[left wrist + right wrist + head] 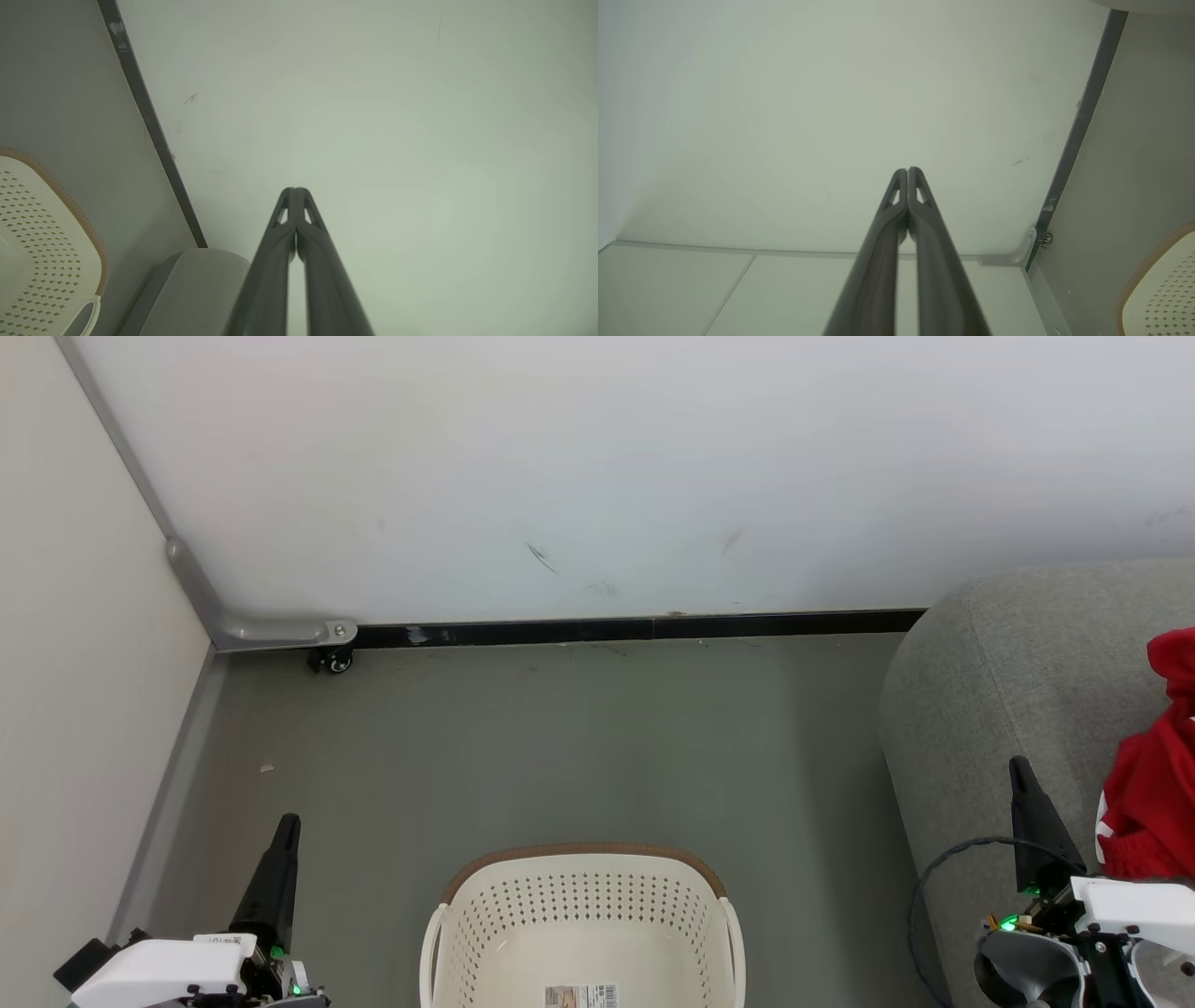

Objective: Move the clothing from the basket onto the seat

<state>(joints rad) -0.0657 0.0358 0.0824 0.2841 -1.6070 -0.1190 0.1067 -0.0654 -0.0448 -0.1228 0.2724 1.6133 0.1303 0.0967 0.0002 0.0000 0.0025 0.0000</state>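
Left tool [288,827] and right tool [1019,767], both closed on nothing, flank the basket [579,896], while the red clothing [1154,784] lies bunched on the seat [1008,672]; soft, light and floppy, it would probably be best pinched at a raised fold.

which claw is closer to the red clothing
The right claw, shut beside the red clothing on the seat; the left claw is left of the basket.

Basket [583,896] near half cut off by bottom edge, floor label [581,996] clipped (print unreadable), red clothing [1153,803] and seat [1008,663] cut by right edge
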